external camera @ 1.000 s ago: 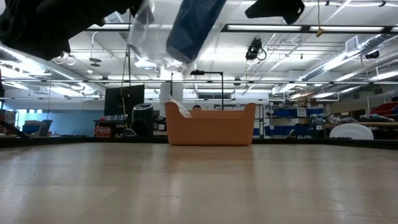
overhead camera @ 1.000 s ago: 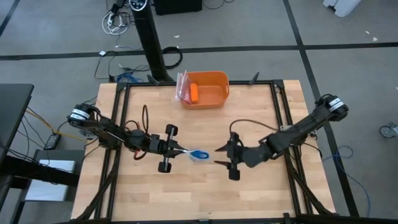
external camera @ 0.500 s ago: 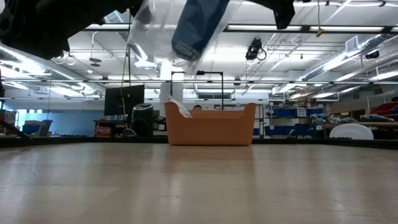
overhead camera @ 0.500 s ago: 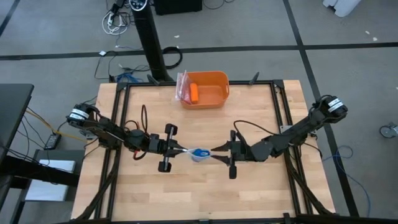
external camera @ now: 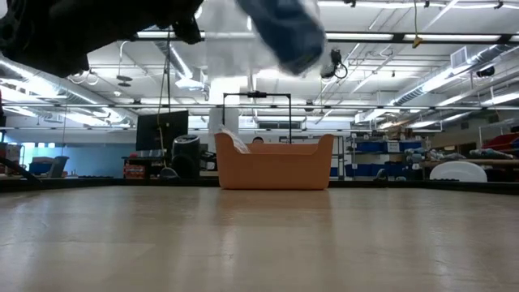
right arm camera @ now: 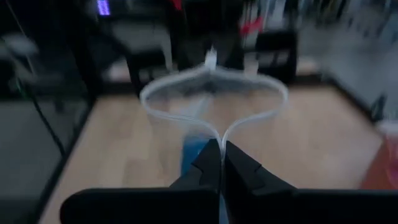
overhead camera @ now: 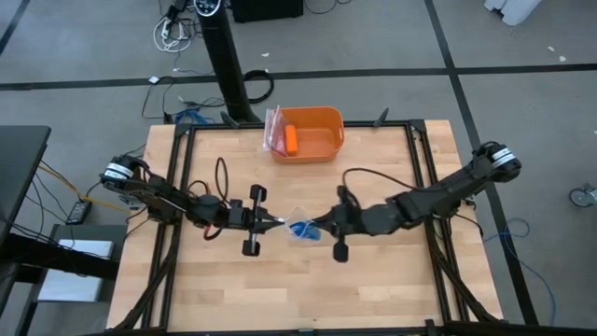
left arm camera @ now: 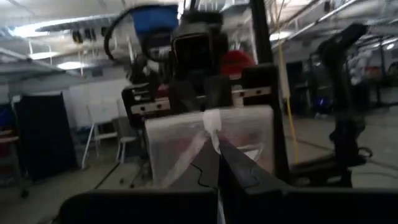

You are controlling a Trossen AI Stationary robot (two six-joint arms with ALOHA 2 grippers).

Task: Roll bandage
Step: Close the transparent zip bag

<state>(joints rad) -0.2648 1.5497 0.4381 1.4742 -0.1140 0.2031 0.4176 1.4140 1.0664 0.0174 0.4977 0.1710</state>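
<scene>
A: Where's the bright blue soft cloth bandage [overhead camera: 303,229]?

B: Inside the crinkly clear plastic bag [overhead camera: 297,222], held up over the middle of the wooden table [overhead camera: 392,289], between the two arms. The low view shows it as a blue roll [external camera: 285,28] well above the tabletop.

A: And the grips?

B: The left gripper [overhead camera: 272,222] has its fingers pinched closed on one edge of the bag's mouth. The right gripper [overhead camera: 321,225] is pinched closed on the opposite edge; its wrist view shows the rim [right arm camera: 211,84] spread into a loop.

A: What could go wrong?

B: I'd judge both holds are thin pinches on slick film. Pull apart too hard and one edge could slip free or tear. Tilt the mouth down and the roll may drop and unwind. The orange plastic bin [overhead camera: 308,133] sits far off, so it's no catch.
</scene>
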